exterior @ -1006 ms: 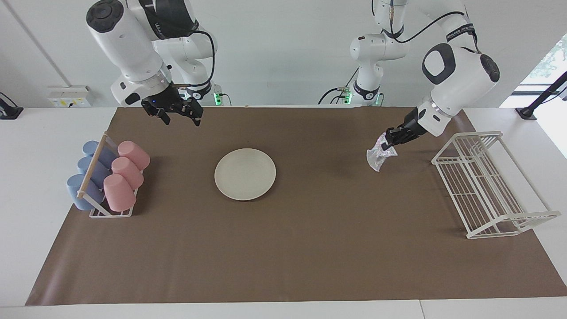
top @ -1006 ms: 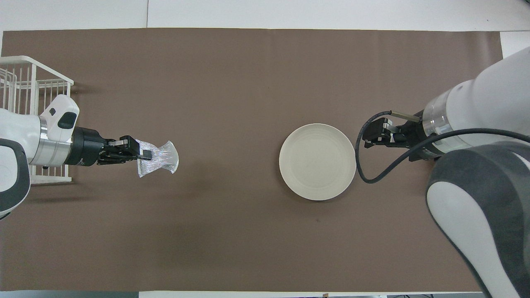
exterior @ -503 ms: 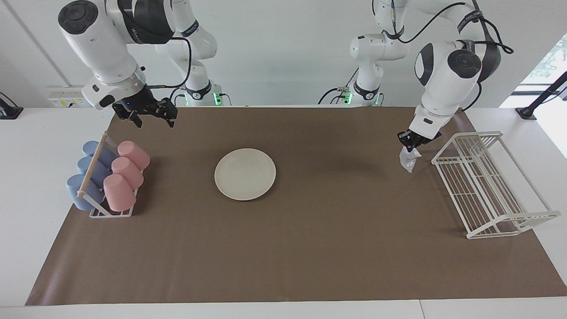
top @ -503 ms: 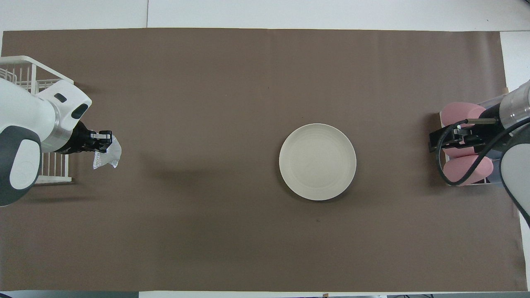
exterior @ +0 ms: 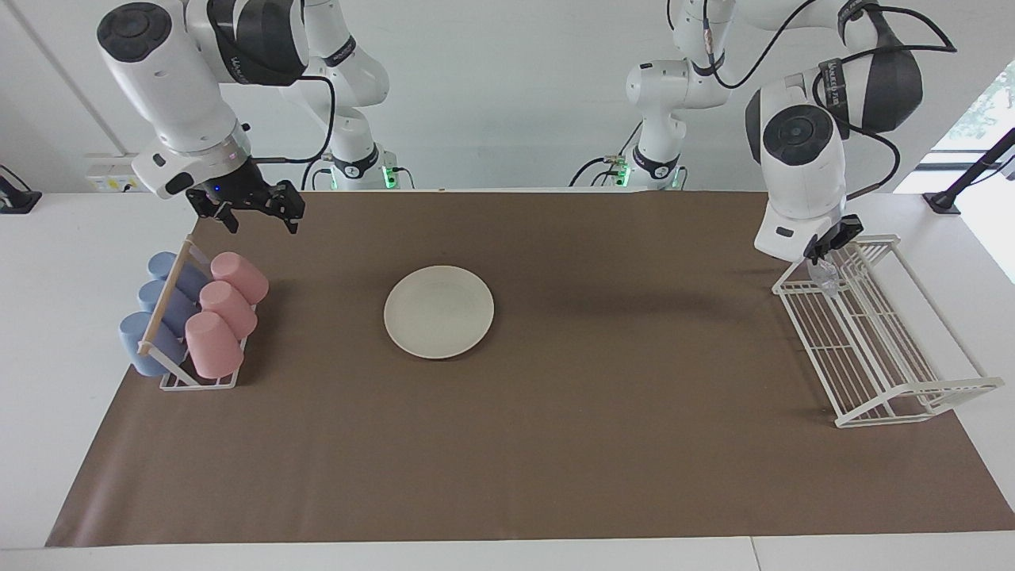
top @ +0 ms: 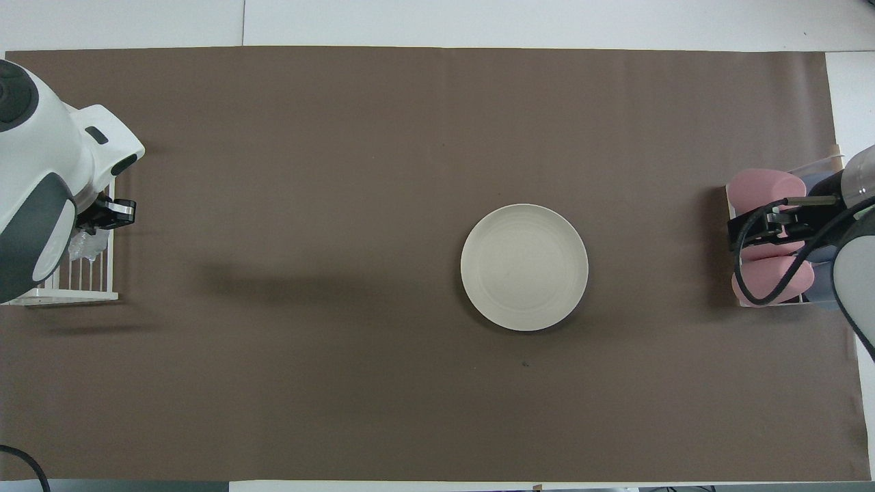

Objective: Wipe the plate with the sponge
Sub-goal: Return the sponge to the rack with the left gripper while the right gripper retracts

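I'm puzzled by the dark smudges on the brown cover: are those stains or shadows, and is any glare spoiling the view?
Shadows, most likely: in the overhead view a soft dark band lies on the brown cover beside the white wire rack; in the facing view a similar patch lies between the plate and the rack. Bright daylight washes out that view's window edge.

Bright, even light; soft shadows

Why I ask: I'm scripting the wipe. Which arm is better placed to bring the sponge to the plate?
Left. The left hand holds the sponge over the wire rack; the right hand hangs open over the cup rack, though neither is over the plate.
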`<act>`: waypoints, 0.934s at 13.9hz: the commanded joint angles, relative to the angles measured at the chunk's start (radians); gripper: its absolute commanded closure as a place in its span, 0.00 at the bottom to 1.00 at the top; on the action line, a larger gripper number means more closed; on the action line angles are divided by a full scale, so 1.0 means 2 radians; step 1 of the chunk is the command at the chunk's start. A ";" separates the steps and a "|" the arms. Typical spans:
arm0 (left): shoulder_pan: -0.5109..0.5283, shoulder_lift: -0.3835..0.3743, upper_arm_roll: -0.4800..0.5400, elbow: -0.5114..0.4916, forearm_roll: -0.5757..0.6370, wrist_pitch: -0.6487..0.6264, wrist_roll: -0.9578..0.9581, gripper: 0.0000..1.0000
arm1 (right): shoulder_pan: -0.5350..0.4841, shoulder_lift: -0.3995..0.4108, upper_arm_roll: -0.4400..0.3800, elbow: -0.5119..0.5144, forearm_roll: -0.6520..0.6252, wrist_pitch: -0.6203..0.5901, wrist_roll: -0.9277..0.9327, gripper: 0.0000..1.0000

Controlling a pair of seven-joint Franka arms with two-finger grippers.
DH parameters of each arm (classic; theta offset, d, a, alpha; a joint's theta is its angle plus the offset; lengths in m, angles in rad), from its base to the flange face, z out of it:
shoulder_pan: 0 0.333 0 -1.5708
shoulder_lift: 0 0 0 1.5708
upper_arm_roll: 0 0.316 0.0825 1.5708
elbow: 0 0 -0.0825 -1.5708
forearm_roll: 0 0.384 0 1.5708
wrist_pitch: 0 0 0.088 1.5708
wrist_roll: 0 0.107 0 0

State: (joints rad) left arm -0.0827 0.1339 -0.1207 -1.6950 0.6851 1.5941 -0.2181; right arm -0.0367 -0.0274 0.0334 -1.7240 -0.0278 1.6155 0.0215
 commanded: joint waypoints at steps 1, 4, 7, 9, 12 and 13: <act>-0.004 0.027 0.003 0.026 0.081 -0.020 -0.006 1.00 | -0.014 0.011 0.005 0.021 -0.005 0.000 -0.019 0.00; -0.004 0.067 0.003 0.049 0.157 -0.015 -0.007 1.00 | -0.013 0.009 0.005 0.021 -0.003 0.004 -0.013 0.00; 0.000 0.112 0.003 0.050 0.211 0.012 -0.079 1.00 | -0.014 0.020 0.005 0.050 0.003 0.007 -0.032 0.00; 0.001 0.132 0.003 0.050 0.226 0.019 -0.094 1.00 | -0.012 0.021 0.006 0.047 0.004 0.008 -0.029 0.00; 0.003 0.136 0.003 0.047 0.204 0.045 -0.127 1.00 | -0.016 0.016 0.005 0.037 0.004 0.001 -0.031 0.00; 0.003 0.136 0.003 0.045 0.199 0.047 -0.133 1.00 | -0.017 0.016 0.004 0.037 0.004 0.001 -0.031 0.00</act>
State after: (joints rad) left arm -0.0821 0.4055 -0.1155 -1.6243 1.1088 1.6659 -0.4611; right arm -0.0500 -0.0014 0.0343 -1.6560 -0.0266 1.6290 -0.0097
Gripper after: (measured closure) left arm 0.956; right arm 0.000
